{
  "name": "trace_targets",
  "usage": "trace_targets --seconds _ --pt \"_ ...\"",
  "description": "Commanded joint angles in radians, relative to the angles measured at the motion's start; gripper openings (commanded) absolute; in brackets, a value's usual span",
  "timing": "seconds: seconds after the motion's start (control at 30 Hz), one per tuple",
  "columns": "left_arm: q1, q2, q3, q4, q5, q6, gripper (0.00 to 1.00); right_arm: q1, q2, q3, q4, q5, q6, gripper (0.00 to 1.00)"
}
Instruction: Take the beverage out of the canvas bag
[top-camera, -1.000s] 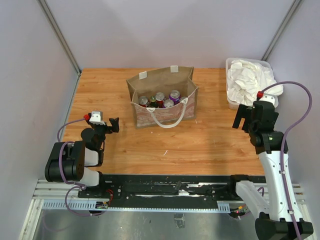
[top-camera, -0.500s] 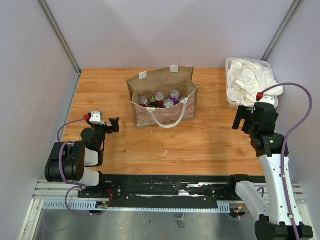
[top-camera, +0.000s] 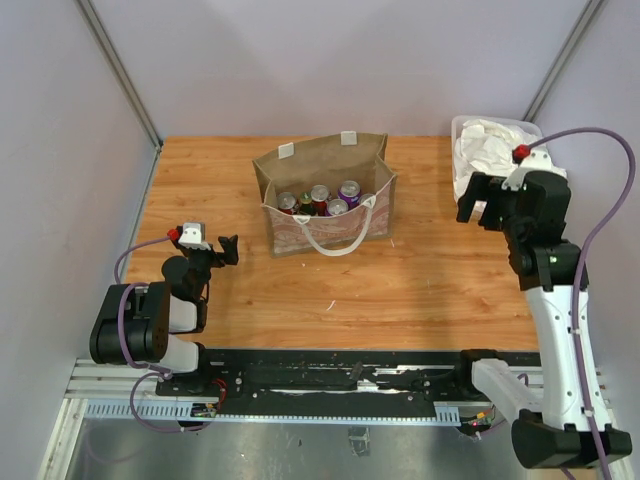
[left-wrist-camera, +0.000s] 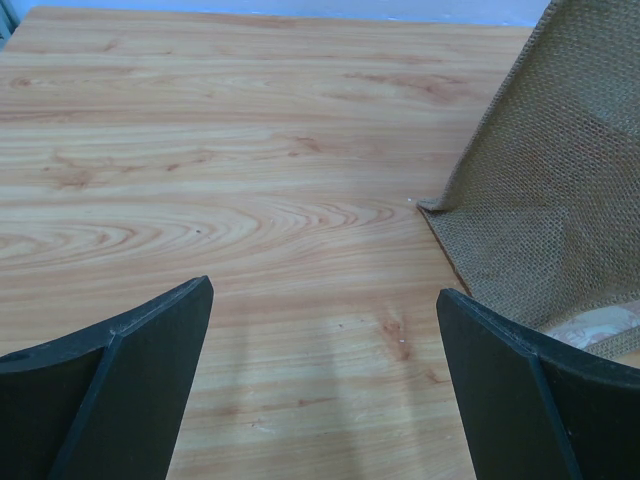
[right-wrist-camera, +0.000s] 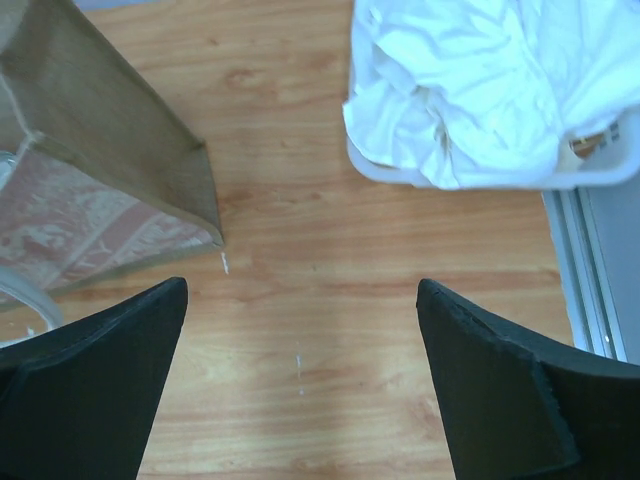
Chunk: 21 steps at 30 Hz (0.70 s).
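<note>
canvas bag (right-wrist-camera: 110, 130) left, bin of white cloth (right-wrist-camera: 480, 90) right — gripper (right-wrist-camera: 300, 400) wide apart

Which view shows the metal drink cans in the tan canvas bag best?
The top external view: it looks into the open tan canvas bag and shows the metal drink cans from above. Both wrist views show only part of the bag.

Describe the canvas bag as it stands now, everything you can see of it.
The canvas bag is a boxy tote of coarse tan-brown woven fabric, standing upright and open-mouthed at the middle rear of the wooden table. Its front panel is pale pinkish with a faded pattern. A white looped handle droops over that front, and two white tabs sit on the back rim. Several drink cans stand inside, tops showing. Only the table and cans touch it.
</note>
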Motion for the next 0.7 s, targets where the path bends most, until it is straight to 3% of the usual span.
trace_targets --seconds 0.0,0.1,0.23,0.4,0.43,0.47,0.5,0.57,0.67 --pt "-0.004 -0.005 0.009 0.034 -0.004 0.017 1.0 0.032 0.101 0.123 0.053 -0.113 0.002 0.98" --pt "-0.004 -0.005 0.008 0.035 -0.005 0.017 1.0 0.126 0.172 0.209 0.028 -0.027 -0.042 0.99" --pt "-0.011 -0.007 0.015 0.019 -0.02 0.022 1.0 0.329 0.261 0.299 0.024 0.164 -0.118 0.81" --pt "-0.018 -0.083 -0.034 0.046 -0.073 0.004 1.0 0.383 0.37 0.406 0.023 0.086 -0.123 0.6" --pt "-0.018 -0.135 -0.027 -0.009 -0.084 0.001 1.0 0.385 0.386 0.424 0.022 0.062 -0.122 0.54" --pt "-0.018 -0.188 0.009 -0.106 -0.078 0.004 1.0 0.386 0.403 0.445 0.026 0.038 -0.121 0.27" --pt "-0.018 -0.269 0.053 -0.222 -0.071 0.01 1.0 0.39 0.417 0.454 0.034 0.022 -0.119 0.11" --pt "-0.018 -0.366 0.152 -0.442 -0.058 0.004 1.0 0.402 0.435 0.463 0.056 0.003 -0.118 0.02" --pt "-0.018 -0.469 0.293 -0.648 -0.037 -0.054 1.0 0.424 0.467 0.491 0.076 -0.039 -0.122 0.01"
